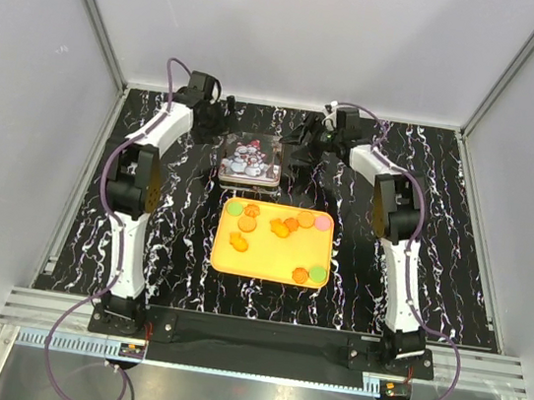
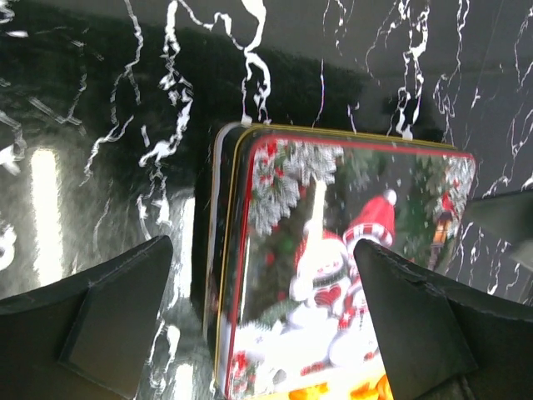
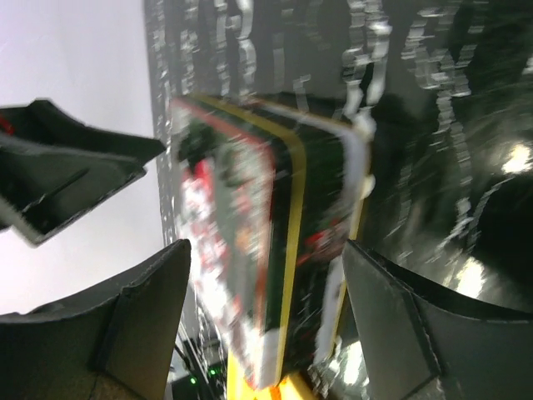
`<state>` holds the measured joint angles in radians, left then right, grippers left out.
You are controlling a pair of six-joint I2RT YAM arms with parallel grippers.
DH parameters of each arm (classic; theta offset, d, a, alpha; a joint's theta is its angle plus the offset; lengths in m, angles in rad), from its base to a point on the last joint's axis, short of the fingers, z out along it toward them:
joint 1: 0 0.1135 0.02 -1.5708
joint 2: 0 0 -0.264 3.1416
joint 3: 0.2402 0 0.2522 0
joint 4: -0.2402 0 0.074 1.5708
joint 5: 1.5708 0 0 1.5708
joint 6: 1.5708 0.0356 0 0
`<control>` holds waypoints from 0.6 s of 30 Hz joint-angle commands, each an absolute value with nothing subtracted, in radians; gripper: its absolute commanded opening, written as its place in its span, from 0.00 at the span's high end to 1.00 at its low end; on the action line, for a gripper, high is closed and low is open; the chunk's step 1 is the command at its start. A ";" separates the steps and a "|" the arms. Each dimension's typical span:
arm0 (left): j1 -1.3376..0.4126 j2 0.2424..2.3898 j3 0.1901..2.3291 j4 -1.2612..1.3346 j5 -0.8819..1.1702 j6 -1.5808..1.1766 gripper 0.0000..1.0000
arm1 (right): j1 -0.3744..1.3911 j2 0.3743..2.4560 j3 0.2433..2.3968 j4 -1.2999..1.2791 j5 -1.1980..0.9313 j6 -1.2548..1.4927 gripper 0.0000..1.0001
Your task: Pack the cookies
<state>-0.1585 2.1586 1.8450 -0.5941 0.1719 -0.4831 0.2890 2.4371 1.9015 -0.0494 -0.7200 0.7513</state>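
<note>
Several cookies [image 1: 238, 243], mostly orange with two green ones [image 1: 234, 209] and a pink one [image 1: 323, 223], lie on a yellow tray [image 1: 274, 256] at the table's middle. Behind the tray stands a closed tin [image 1: 251, 160] with a snowman lid. My left gripper [image 1: 221, 114] is at its far left corner, and in the left wrist view the gripper [image 2: 262, 321] is open above the tin [image 2: 333, 250]. My right gripper [image 1: 300, 140] is at the tin's far right corner. It is also open [image 3: 262, 321], with the tin's side [image 3: 275, 250] between its fingers.
Black marbled table [image 1: 172, 236] with white walls around it. A low rail runs along the near edge [image 1: 257, 343]. The left gripper's finger [image 3: 58, 183] shows in the right wrist view. Orange cookies [image 2: 366, 390] peek in at the bottom of the left wrist view.
</note>
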 commanded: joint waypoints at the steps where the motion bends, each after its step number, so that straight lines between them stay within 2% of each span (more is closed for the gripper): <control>1: -0.163 2.201 1.840 -0.496 0.227 -0.521 0.01 | 0.298 2.500 1.980 -0.022 -0.703 0.819 0.19; 7: -0.166 2.221 1.772 -0.443 0.242 -0.560 0.05 | 0.318 2.563 2.069 -0.116 -0.660 0.798 0.20; 9: -0.170 2.220 1.760 -0.443 0.238 -0.555 0.05 | 0.325 2.568 2.065 -0.121 -0.649 0.808 0.25; 10: -0.173 2.221 1.756 -0.448 0.232 -0.554 0.06 | 0.327 2.569 2.062 -0.124 -0.644 0.813 0.33; 14: -0.181 2.221 1.740 -0.453 0.227 -0.551 0.08 | 0.330 2.585 2.043 -0.100 -0.647 0.851 0.54; 18: -0.193 2.224 1.723 -0.442 0.230 -0.551 0.08 | 0.333 2.589 2.016 -0.063 -0.655 0.893 0.68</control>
<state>-0.1776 2.2158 1.7531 -0.4351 0.2325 -0.5621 0.3153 2.5595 2.0285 -0.0704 -0.6754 0.8574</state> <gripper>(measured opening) 0.924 0.453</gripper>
